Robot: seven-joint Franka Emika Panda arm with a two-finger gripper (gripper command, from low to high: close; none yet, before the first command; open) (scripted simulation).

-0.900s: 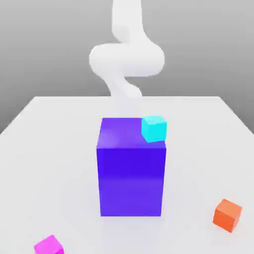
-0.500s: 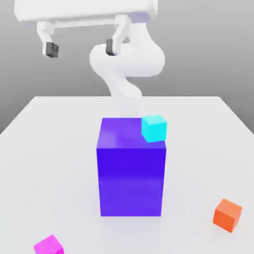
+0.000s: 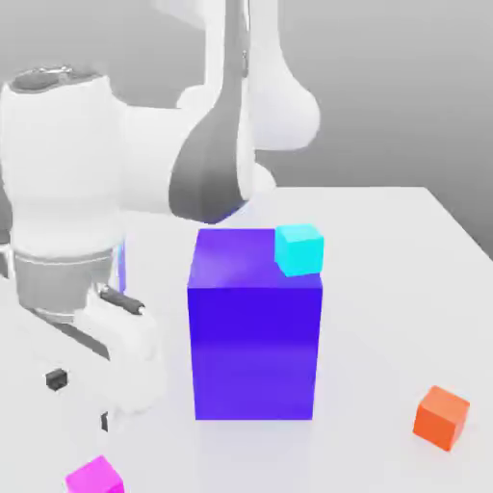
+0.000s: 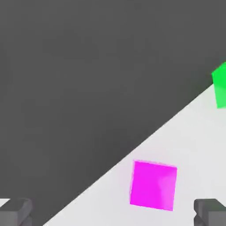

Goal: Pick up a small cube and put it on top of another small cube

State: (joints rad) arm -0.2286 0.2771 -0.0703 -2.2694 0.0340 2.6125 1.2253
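Two dark fingertips (image 3: 106, 421) are standing wide apart on the gripper (image 3: 82, 400), and they're hanging over the near part of the table at the exterior view's left! Right below, the magenta cube (image 3: 95, 477) is sitting on the white table (image 3: 366, 337), apart from the tips, partly cut off by the exterior view's lower edge. In the hand view its flat pink face is showing within the span of those wide jaws, and a green object (image 4: 221, 86) is peeking in at the border, apart from the pink one, with a big dark area (image 4: 88, 79) stretching beyond the table's edge. Moving outward, the white arm (image 3: 63, 173) is looming above, a bluish strip (image 3: 121, 265) showing just beside it. Centre stage, the tall blue-violet block (image 3: 254, 351) is standing upright, carrying the cyan cube (image 3: 299, 249) on top, over at the exterior view's right side. And well apart, farther toward that right, the orange cube (image 3: 442, 418) is resting on the table.
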